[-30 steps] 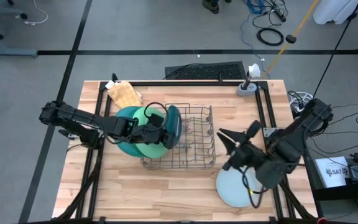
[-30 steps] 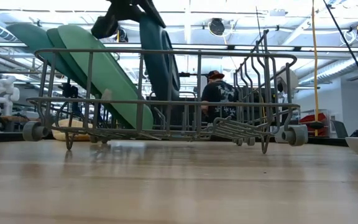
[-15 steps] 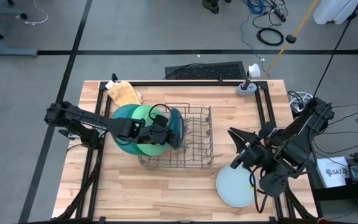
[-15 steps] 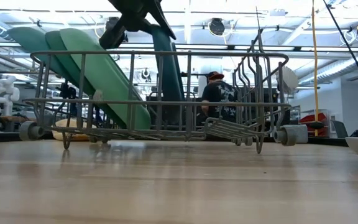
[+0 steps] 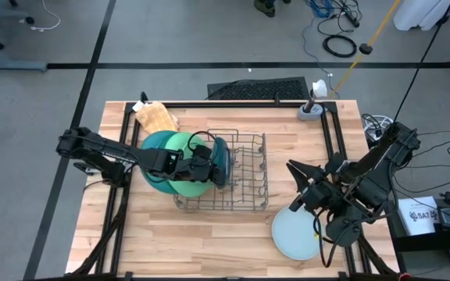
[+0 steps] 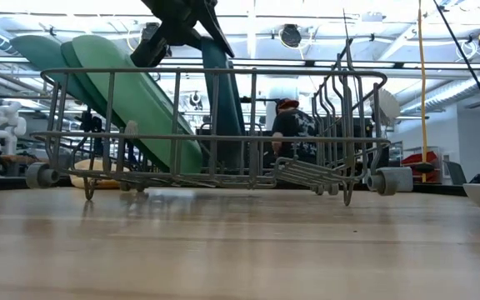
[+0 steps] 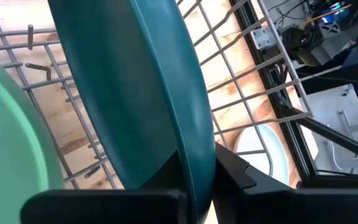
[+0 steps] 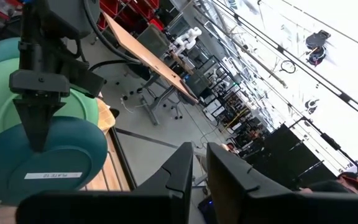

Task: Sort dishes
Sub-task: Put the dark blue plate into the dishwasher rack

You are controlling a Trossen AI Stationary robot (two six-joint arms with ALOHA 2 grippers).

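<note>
A dark teal plate [image 5: 220, 161] stands on edge in the grey wire rack [image 5: 241, 195]. My left gripper [image 5: 209, 164] is shut on it from above; it also shows in the low view [image 6: 192, 25]. A light green plate [image 5: 180, 173] and a teal plate [image 5: 155, 150] lean against the rack's left end. A pale blue-grey plate [image 5: 294, 234] lies flat on the table at the near right. My right gripper [image 5: 294, 187] hovers over that plate's far edge, fingers close together and empty. My left gripper pinches the dark teal plate's upper rim [image 7: 194, 163] between its two fingers, one finger on each face. The fingers [image 8: 37, 127] come from above, pointing down. The plate stands nearly upright with its lower edge down among the rack's wires.
A tan waffle-textured lump [image 5: 156, 117] lies at the far left of the table. A black frame [image 5: 328, 148] runs round the table top. A small grey stand [image 5: 311, 109] sits at the far right corner. Bare wood lies along the near edge.
My left gripper has lowered the dark teal plate a little, and the rack has slid slightly toward the table's left edge. My right gripper has drawn back toward the table's right edge, over the pale plate.
</note>
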